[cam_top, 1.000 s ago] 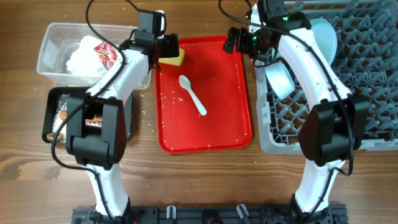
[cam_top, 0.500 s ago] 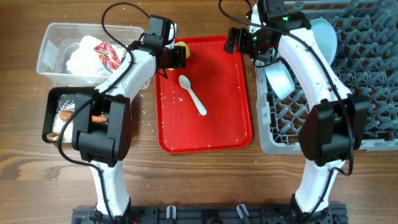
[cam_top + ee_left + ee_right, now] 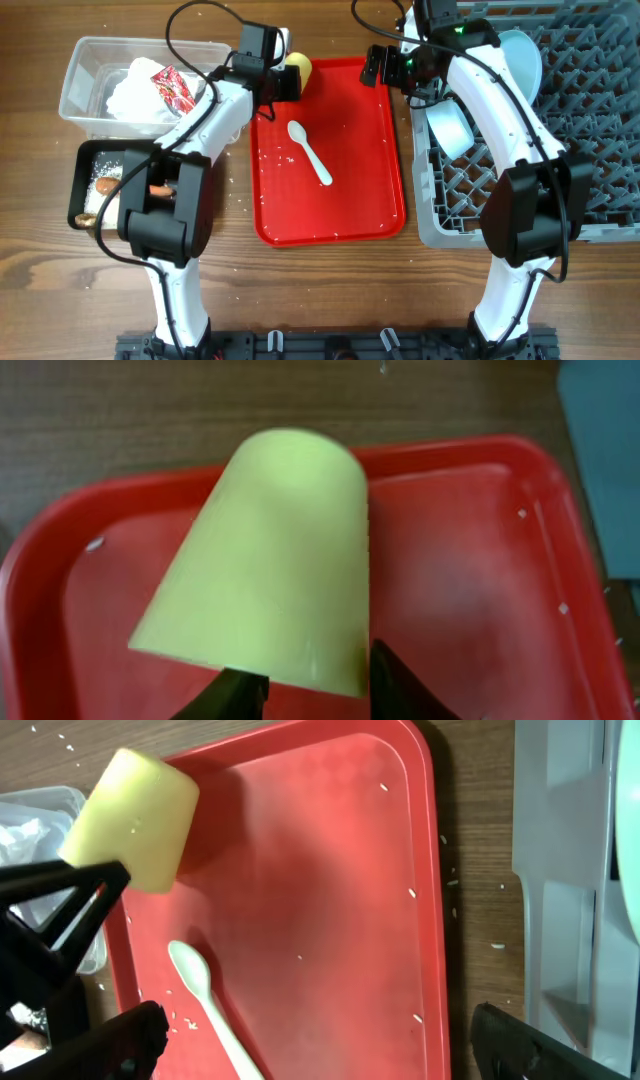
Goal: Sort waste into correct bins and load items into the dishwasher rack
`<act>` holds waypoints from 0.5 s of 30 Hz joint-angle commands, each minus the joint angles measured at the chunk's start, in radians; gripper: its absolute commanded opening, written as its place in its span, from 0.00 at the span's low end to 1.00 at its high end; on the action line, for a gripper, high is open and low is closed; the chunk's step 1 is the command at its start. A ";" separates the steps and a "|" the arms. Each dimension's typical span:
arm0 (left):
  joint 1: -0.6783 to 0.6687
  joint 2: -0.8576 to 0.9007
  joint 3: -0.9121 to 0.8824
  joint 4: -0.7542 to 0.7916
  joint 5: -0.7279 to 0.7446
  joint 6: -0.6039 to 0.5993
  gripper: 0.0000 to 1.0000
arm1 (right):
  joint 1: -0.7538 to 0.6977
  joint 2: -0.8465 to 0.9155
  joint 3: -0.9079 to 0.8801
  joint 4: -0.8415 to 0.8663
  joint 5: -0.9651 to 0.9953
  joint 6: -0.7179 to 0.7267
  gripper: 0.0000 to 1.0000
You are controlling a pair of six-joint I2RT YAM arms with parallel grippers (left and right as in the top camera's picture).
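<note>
I am closing the left gripper on the small yellow plastic cup (image 3: pixel 265 560). The two dark fingertips close on its wide rim end at the bottom of the left wrist view, and the narrow closed base points away from the gripper. From overhead, the cup sits at the upper left corner of the flat red plastic tray (image 3: pixel 340 215). It does not look lifted clear of the tray yet, though I am only judging that from the shadow beside it.

The large grey plastic dishwasher rack (image 3: pixel 590 110) fills the right edge of the frame, so the cup has to cross the full width of the tray, left to right. The cup's long axis runs roughly across that same line.

The right gripper (image 3: pixel 315 1020) hangs at the tray's upper right corner, just beside the rack, with its fingers spread wide on nothing. It is the nearer arm to the rack and sits between the cup and its destination. The white plastic spoon (image 3: pixel 312 155) lies on the tray below the cup, untouched.
</note>
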 commanded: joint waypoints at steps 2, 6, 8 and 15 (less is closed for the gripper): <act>-0.010 0.063 0.003 0.082 0.004 -0.014 0.31 | -0.001 -0.028 0.018 -0.011 0.020 -0.026 1.00; -0.010 0.114 0.003 0.168 0.004 -0.014 0.31 | -0.001 -0.028 0.018 -0.009 0.021 -0.038 1.00; -0.010 0.121 0.003 0.184 0.004 -0.014 0.19 | -0.001 -0.028 0.018 -0.005 0.021 -0.039 1.00; -0.010 0.100 0.003 0.143 0.044 -0.056 0.04 | -0.001 -0.028 0.018 0.001 0.020 -0.040 1.00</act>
